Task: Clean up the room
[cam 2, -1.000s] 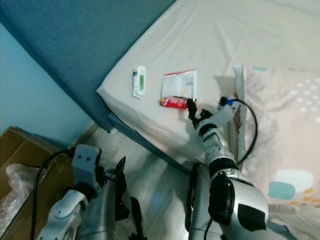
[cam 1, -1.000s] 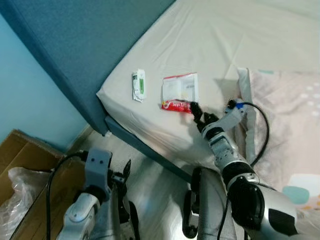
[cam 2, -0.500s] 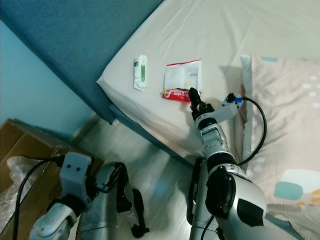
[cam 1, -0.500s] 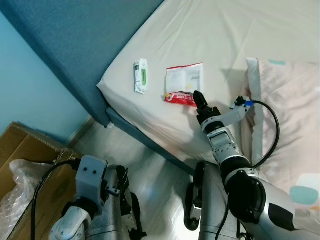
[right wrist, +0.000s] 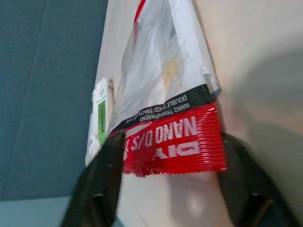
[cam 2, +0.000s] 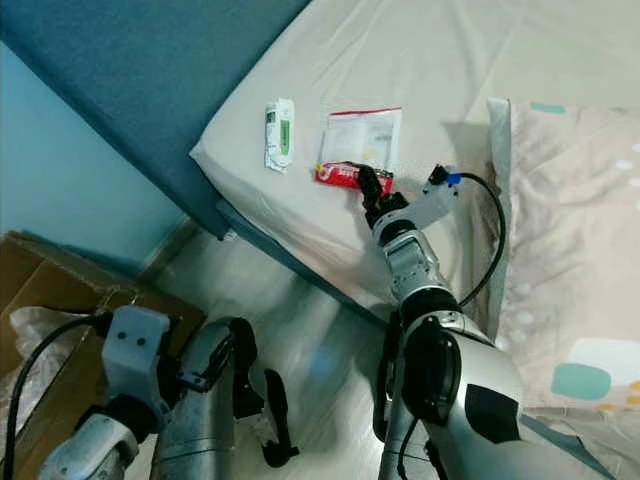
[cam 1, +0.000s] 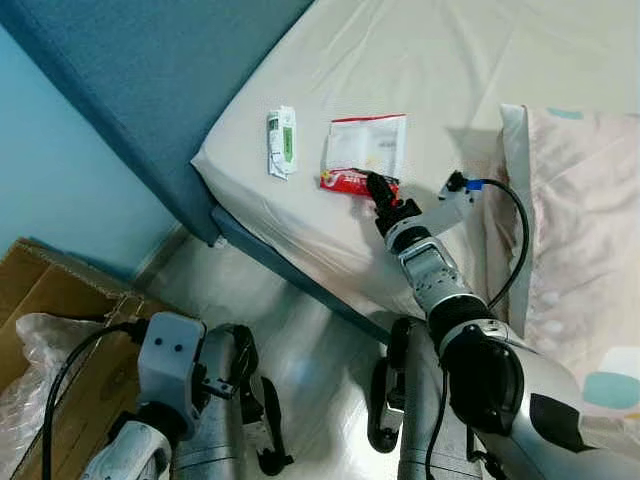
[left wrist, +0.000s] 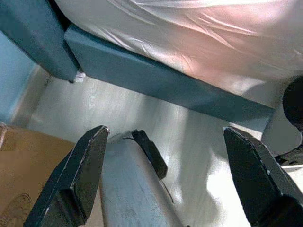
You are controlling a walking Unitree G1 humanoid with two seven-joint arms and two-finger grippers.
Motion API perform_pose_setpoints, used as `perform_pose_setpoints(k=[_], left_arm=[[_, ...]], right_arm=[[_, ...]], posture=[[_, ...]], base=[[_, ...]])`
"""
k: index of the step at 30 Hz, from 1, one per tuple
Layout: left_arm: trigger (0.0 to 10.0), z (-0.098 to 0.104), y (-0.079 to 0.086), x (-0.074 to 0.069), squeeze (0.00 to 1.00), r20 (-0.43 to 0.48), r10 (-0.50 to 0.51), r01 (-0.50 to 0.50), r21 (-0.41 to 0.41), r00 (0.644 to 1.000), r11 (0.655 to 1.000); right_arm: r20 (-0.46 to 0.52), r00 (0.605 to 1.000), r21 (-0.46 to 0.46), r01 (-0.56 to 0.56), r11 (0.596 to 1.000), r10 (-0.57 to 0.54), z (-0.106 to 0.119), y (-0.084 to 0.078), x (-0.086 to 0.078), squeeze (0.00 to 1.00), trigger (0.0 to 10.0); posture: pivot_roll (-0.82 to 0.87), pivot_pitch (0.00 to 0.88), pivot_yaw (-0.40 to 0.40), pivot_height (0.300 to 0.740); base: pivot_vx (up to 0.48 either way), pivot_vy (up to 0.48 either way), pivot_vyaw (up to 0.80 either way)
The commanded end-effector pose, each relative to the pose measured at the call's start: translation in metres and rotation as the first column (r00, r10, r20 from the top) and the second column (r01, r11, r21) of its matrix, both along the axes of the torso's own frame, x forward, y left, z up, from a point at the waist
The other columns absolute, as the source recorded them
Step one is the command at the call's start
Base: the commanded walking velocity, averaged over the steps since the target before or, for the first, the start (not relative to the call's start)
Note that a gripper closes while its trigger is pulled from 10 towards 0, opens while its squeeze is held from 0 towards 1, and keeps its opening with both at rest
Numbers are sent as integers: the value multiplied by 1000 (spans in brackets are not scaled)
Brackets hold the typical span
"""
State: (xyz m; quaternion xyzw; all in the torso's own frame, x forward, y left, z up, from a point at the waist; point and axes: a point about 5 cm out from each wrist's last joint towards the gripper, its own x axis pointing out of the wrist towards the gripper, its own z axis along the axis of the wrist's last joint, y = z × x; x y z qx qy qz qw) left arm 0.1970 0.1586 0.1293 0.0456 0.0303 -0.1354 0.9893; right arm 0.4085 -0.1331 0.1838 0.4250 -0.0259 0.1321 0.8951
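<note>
The right gripper (cam 1: 378, 190) reaches over the bed (cam 1: 470, 90) and sits at the red end of a red-and-clear plastic packet (cam 1: 365, 165). In the right wrist view its two black fingers (right wrist: 102, 189) stand apart, one on each side of the packet's red strip, which reads "DIY NANO"; both fingers are blurred, and whether their pads touch the plastic cannot be told. The packet lies flat on the cream sheet near the mattress corner. At its 9 o'clock, just beside it but apart, lies a small white-and-green wrapper (cam 1: 281, 156), whose print is too small to read. At the packet's 3 o'clock a patterned pillow (cam 1: 580, 200) is cut off by the frame edge. The left gripper (left wrist: 170, 189) hangs low beside the robot's leg, its fingers spread wide over the pale floor (left wrist: 199, 142) by the blue bed base (left wrist: 156, 80). At 7 o'clock from the bed corner, a cardboard box (cam 1: 60, 320) holding crumpled clear plastic is partly out of frame
</note>
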Motion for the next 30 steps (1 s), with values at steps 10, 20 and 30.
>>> perform_pose_setpoints(k=[10, 20, 30], left_arm=[[10000, -5, 3, -7, 0, -61, 13, -12, 13, 998, 1000], [10000, -6, -1, 1, 0, -49, 21, -21, 2, 999, 1000], [10000, -4, -11, 41, 0, 31, 35, -34, -43, 999, 999]], right_arm=[[-3, 1000, 20, 2, 1000, -2, -6, -4, -2, 0, 0], [163, 987, 75, -20, 997, 7, 27, -13, 4, 0, 0], [404, 911, 94, -133, 987, 85, 60, -12, 2, 0, 0]], posture=[[301, 638, 14, 555], [271, 596, -19, 555], [167, 471, -61, 555]], base=[[0, 0, 0], [0, 0, 0], [0, 0, 0]])
